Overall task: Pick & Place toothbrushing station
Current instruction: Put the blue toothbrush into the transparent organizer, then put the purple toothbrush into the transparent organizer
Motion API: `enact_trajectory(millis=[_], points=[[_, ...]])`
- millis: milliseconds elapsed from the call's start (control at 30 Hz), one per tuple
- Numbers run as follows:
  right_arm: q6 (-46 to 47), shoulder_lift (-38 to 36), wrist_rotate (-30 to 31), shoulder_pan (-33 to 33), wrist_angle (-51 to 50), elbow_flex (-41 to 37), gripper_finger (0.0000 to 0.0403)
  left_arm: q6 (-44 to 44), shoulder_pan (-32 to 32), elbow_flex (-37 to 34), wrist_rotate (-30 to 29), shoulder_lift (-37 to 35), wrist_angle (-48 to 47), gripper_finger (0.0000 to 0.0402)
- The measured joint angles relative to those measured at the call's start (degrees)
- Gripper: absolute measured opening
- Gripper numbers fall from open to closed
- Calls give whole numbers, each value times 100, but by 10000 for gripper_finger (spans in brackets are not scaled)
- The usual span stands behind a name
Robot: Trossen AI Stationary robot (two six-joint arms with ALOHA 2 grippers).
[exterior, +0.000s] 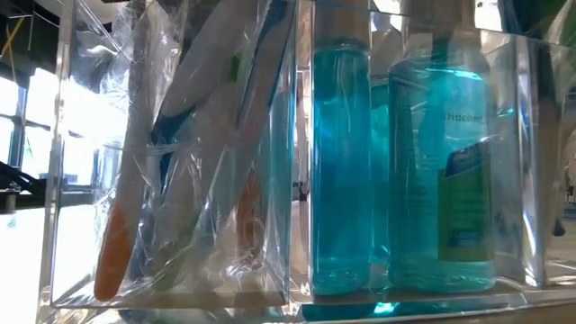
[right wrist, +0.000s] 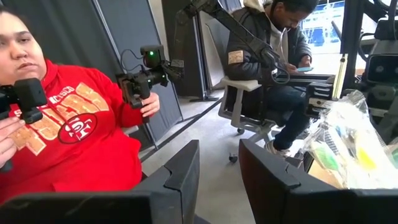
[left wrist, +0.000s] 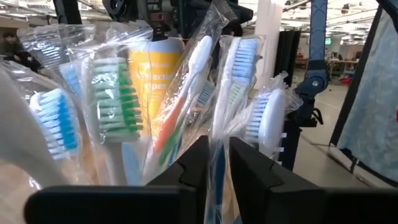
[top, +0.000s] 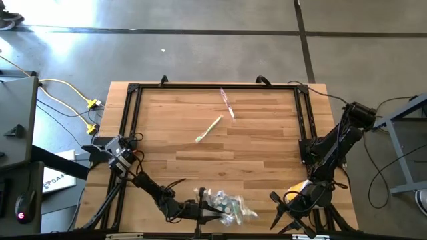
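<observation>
A clear acrylic station (top: 223,207) stands at the table's near edge. In the low view its left compartment (exterior: 180,180) holds several wrapped toothbrushes, and beside it stand blue mouthwash bottles (exterior: 342,162). My left gripper (top: 202,212) is at the station's left side, shut on one wrapped toothbrush (left wrist: 239,68) that stands among the others. A white-green toothbrush (top: 209,129) and a wrapped pink one (top: 227,103) lie flat on the wood farther back. My right gripper (top: 275,199) hangs open near the front right corner, with nothing between its fingers (right wrist: 180,174). My left gripper has the wrapped toothbrush's handle (left wrist: 219,155), below the blue-and-white bristle head, in the narrow gap between its two fingers, through the plastic wrapper. The fingers come nearly level, across the handle. The brush stands upright among the other brushes; the fingers hide its lower end.
A black frame (top: 133,120) runs around the tabletop. Bare wood lies between the station and the two loose brushes. Beyond the table a person in a red sweatshirt (right wrist: 81,137) holds hand controllers, and another person (right wrist: 273,56) sits on a chair.
</observation>
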Motion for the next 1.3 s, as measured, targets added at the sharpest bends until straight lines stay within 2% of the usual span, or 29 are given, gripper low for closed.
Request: enact_trajectory(millis=[233,433,633,867,1000,1100,1300], points=[[-2,0,-2,0,-13,1,105,-148,-8,-2,249,0,-2,71],[-2,0,-52,0,-18,1,105,-169,-2,-4,216,-80,-154,71],[-2,0,-155,0,-30,1,105,-203,-2,-7,262,-92,125,72],[-2,-2,-153,0,-64,1,105,128,44,-7,327,-92,39,72],[-2,-2,-154,0,-78,1,105,105,35,-7,-60,-92,48,76],[-2,-2,-155,0,-104,1,105,79,35,-7,-96,-92,48,93],[6,-2,-153,0,-122,1,105,2,35,-7,-108,-92,48,154]])
